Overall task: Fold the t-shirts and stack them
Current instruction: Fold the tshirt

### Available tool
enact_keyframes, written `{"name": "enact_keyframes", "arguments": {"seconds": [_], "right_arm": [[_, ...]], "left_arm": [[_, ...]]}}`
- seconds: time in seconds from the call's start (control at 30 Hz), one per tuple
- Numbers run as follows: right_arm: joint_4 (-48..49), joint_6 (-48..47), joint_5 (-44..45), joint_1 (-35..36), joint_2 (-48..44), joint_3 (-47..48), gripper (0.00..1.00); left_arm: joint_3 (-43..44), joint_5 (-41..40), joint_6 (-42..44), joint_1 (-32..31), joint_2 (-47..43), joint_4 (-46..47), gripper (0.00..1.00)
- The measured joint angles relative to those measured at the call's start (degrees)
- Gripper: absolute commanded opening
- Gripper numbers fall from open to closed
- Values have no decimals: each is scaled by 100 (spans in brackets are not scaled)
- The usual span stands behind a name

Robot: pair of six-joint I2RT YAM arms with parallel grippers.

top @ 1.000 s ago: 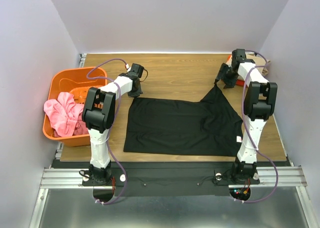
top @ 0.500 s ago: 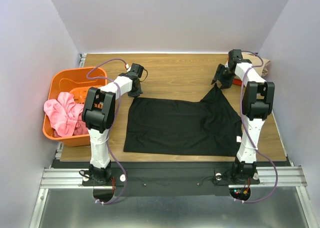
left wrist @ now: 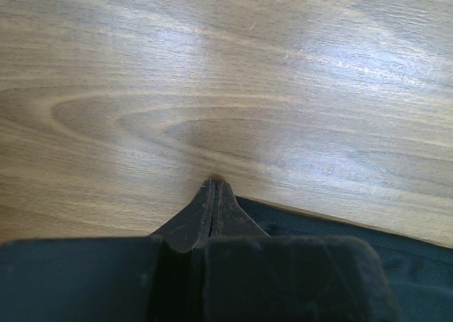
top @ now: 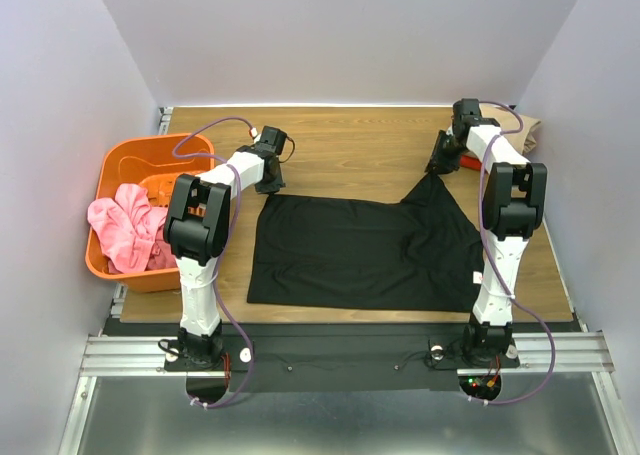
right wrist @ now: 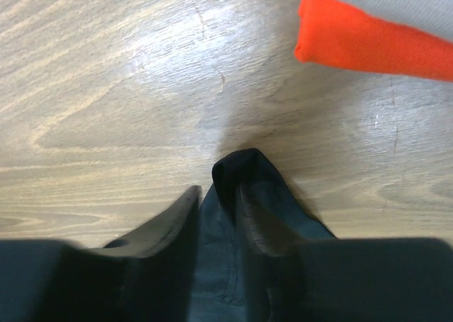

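**A:** Looking down at it now, how far along would you call this?

**B:** Early for this one. The black t-shirt [top: 360, 250] lies spread on the table [top: 350, 135], right in front of the arms, mostly flat and with no fold in it yet. Only its far right corner is drawn up into a peak.

**A:** That's the right gripper [right wrist: 219, 191]?

**B:** Yes. It's still closing on that corner, and in its wrist view a nub of black cloth pokes out between the jaws. The left gripper [left wrist: 214, 187] is down at the far left corner with its jaws pressed tight together. The shirt's edge runs right up to them, but I can't tell whether any cloth is actually nipped.

**A:** And the other shirts?

**B:** Off at the far right corner of the table. The orange t-shirt [right wrist: 368, 42] shows a clean straight edge just beyond the right gripper, and the tan t-shirt [top: 527, 132] sits by it. Both look folded already, I'd say, though most of that pile is hidden behind the arm.

**A:** So what's left?

**B:** As I judge it, folding the black one and setting it on that pile. There's also a pink bundle [top: 125, 225] in the orange basket [top: 115, 160] on the left, and I can't say whether it counts.
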Motion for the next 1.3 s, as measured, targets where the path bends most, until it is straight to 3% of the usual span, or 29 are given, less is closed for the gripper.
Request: {"name": "enact_keyframes", "arguments": {"seconds": [0.27,0.6,0.93,1.3], "right_arm": [[0,-33,13,20,0,-37,0],[90,-79,-28,35,-39,-313,0],[37,-50,39,35,-1217,-942,0],[-378,-7,61,35,-2334,-1585,0]], "left_arm": [[0,-2,0,0,-2,2,0],[0,2,0,0,-4,2,0],[-44,52,0,11,-81,22,0],[-619,98,-2,11,-964,339,0]]}}
